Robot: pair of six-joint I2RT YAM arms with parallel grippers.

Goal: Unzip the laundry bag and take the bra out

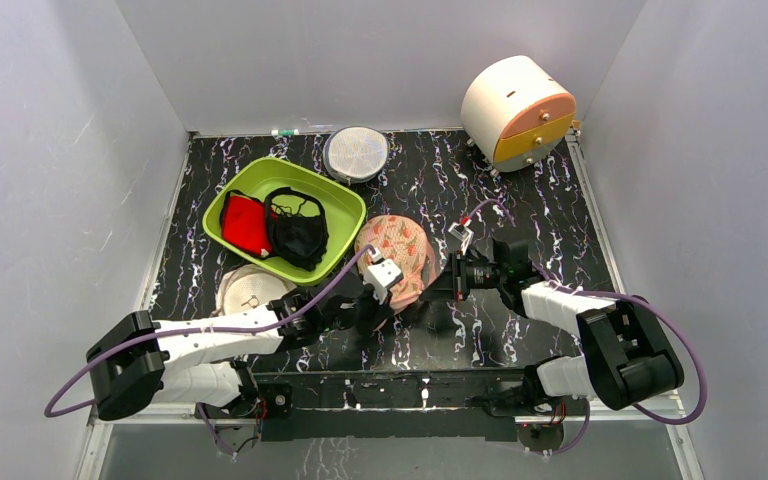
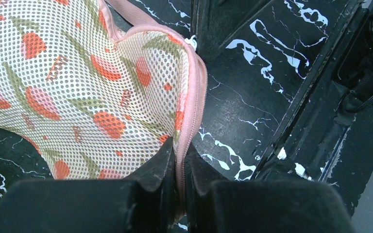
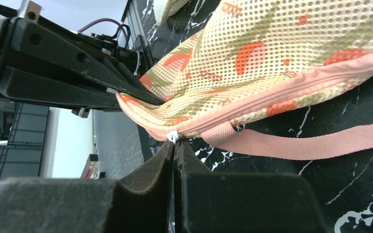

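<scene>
Left gripper (image 2: 179, 154) is clamped tight on the near-end pink rim of the laundry bag (image 1: 392, 250). The bag lies mid desk (image 1: 430, 185), long axis running far edge to near edge, zip closed. Right gripper (image 3: 176, 145) pinches the white zip pull (image 3: 174, 136).

Black tabletop (image 1: 550, 215) streaked with white marble-ish veins, spread across middle of frame. Boxed in by plain pale grey panels: back wall (image 1: 360, 60) along top, left wall (image 1: 50, 180), right wall (image 1: 700, 150). Black rail (image 1: 400, 385) bolted along bottom edge. Everything lit evenly, pretty soft.
</scene>
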